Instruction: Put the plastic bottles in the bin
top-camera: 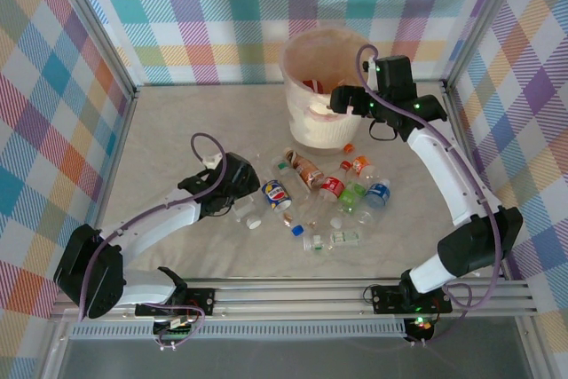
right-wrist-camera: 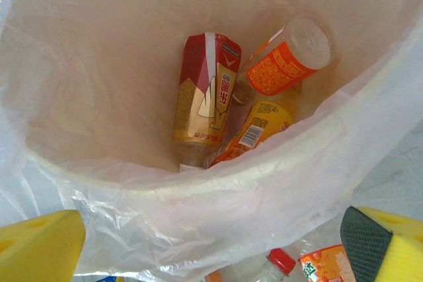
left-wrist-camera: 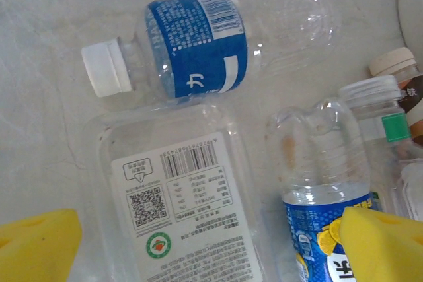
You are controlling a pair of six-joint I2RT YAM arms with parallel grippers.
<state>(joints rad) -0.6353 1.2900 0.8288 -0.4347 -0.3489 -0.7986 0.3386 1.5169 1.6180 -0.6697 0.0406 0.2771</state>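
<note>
Spreading their yellow pads to full width, both grippers hold nothing. The right gripper hangs over the mouth of the bin and looks down on three bottles at its bottom: a red-and-gold bottle, an orange-labelled bottle to its right, and a yellow-labelled bottle partly beneath them. The left gripper is low over the table, with a clear white-labelled bottle lying on its side between the pads. A blue-labelled bottle with a white cap lies just beyond it. A blue-and-yellow bottle lies at the right pad; whether the two touch cannot be told. Seen from above, the bin stands at the far centre of the table, lined with thin plastic film, with the right gripper at its right rim. The loose bottles lie scattered on the near side of the bin, between the two arms, and the left gripper sits at the left edge of that pile.
</note>
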